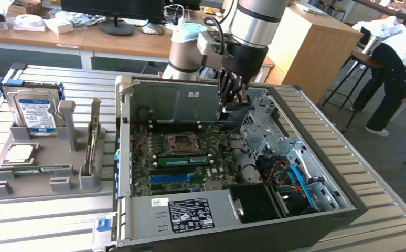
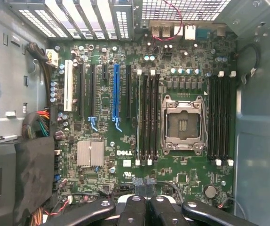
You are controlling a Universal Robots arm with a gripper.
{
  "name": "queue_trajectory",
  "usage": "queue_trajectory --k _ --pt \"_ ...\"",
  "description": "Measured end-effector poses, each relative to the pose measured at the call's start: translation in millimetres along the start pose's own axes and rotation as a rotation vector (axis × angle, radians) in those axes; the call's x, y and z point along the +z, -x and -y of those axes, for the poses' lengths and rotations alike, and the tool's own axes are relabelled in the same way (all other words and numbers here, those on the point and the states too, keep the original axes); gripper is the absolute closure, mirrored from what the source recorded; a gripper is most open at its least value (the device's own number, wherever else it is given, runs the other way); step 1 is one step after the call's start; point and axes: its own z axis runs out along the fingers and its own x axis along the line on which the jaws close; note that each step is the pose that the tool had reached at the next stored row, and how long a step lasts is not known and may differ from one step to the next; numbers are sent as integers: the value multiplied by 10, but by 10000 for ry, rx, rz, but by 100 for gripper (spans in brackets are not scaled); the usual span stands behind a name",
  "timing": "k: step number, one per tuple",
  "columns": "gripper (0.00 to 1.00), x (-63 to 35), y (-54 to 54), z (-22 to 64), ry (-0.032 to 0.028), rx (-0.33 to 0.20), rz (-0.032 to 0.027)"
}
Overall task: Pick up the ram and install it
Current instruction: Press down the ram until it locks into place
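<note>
The jaws (image 1: 232,104) are pressed together, holding nothing, above the open computer case (image 1: 343,210). The ram (image 1: 183,159) stands on edge in a motherboard (image 2: 125,169) slot beside the CPU socket (image 2: 182,123), below the jaws and apart from them. A similar green strip (image 1: 41,169) lies in the grey holder (image 1: 21,191), well off to one side.

Bright, even light; soft shadows
</note>
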Motion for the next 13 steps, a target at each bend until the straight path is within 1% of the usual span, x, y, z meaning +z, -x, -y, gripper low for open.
queue_trajectory --k 13 --pt "90 87 1 1 0 0 0"
